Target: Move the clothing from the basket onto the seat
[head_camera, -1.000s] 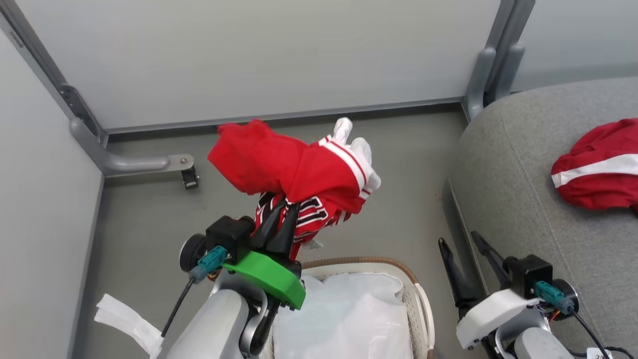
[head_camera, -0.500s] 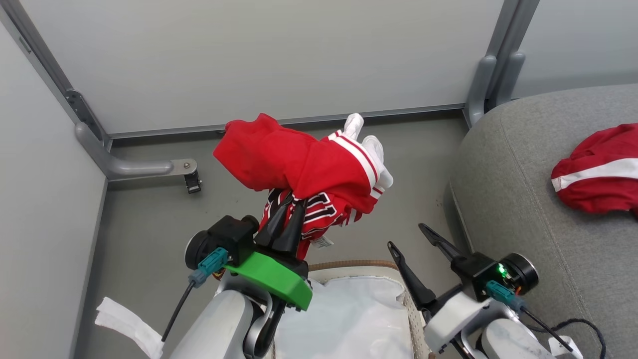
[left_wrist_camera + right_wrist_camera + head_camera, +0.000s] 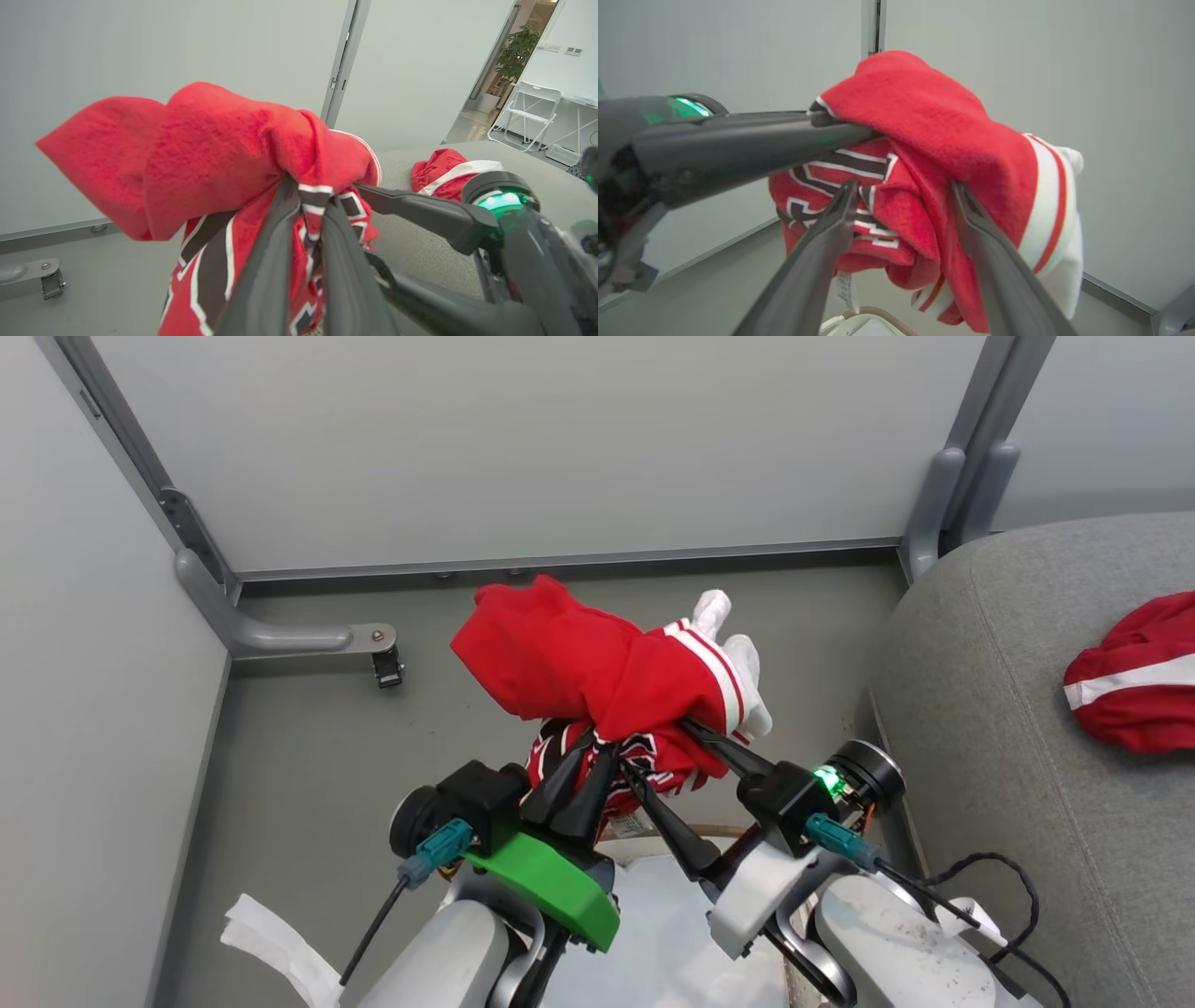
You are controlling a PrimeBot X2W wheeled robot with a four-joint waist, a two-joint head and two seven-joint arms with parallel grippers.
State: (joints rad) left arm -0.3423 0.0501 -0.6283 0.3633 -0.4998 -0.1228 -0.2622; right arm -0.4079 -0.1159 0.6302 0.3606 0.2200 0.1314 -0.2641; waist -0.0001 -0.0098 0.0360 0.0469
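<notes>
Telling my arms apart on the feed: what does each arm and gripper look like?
Left gripper: two long dark fingers, green bracket, pale grey forearm. Right gripper: same fingers, white bracket, green light on its black wrist. Both carry a teal plug with a black cable.

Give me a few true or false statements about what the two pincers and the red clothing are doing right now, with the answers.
1. The left pincer is shut on the red clothing. True.
2. The right pincer is shut. False: its jaws stand open, one finger on each side of the bundle.
3. A second red garment lies on the grey seat. True.
4. The held clothing rests in the basket. False: it hangs in the air from the left pincer.
</notes>
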